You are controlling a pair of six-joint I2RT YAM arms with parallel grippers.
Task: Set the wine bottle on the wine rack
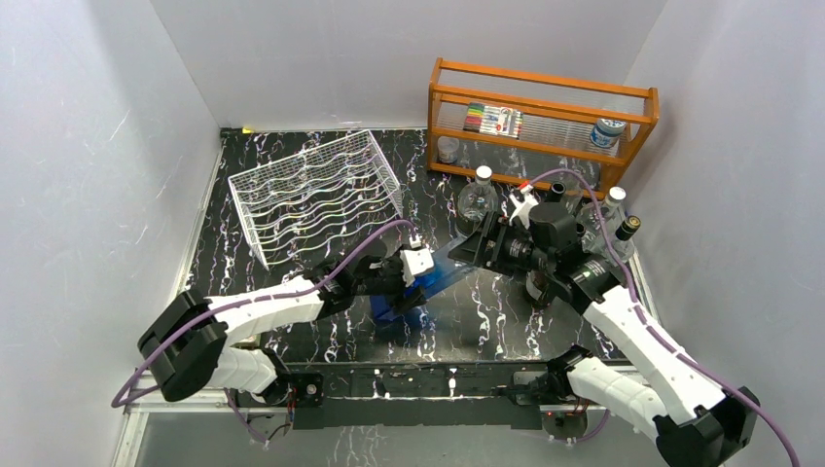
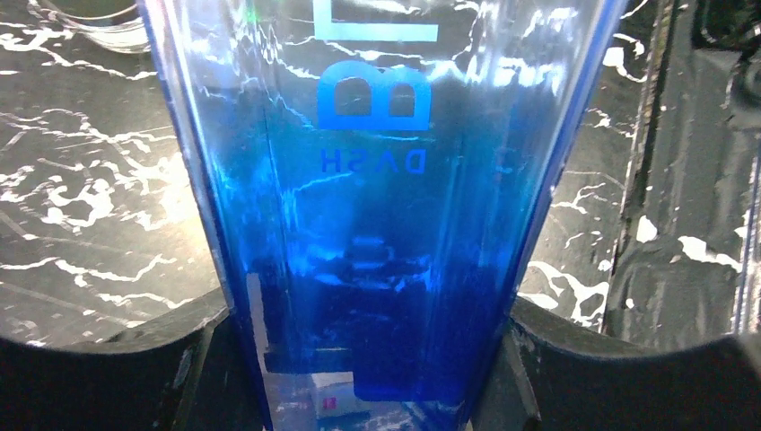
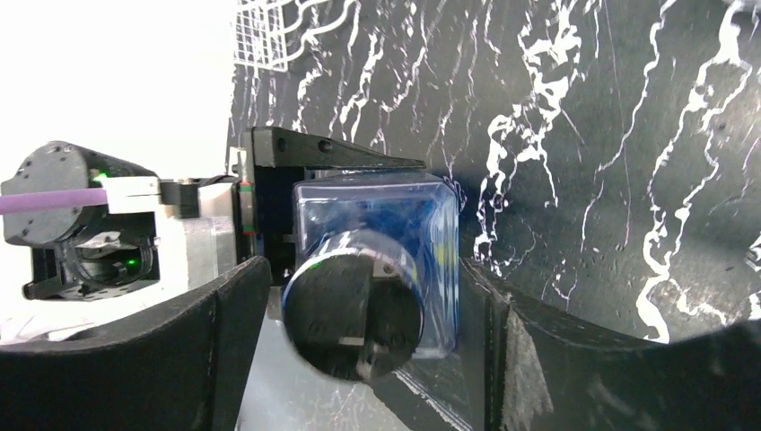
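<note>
over black marbled table [image 1: 486,326], left tool [image 2: 372,310] pinches wine bottle [image 2: 377,206], right tool [image 3: 363,269] spread around its cap [image 3: 354,314].

Blue wine bottle [image 1: 448,270]: translucent, square-bodied, tilted, neck toward the right, mid-table.
Wine rack [image 1: 316,199]: white wire, wavy cradles, back left.
</note>
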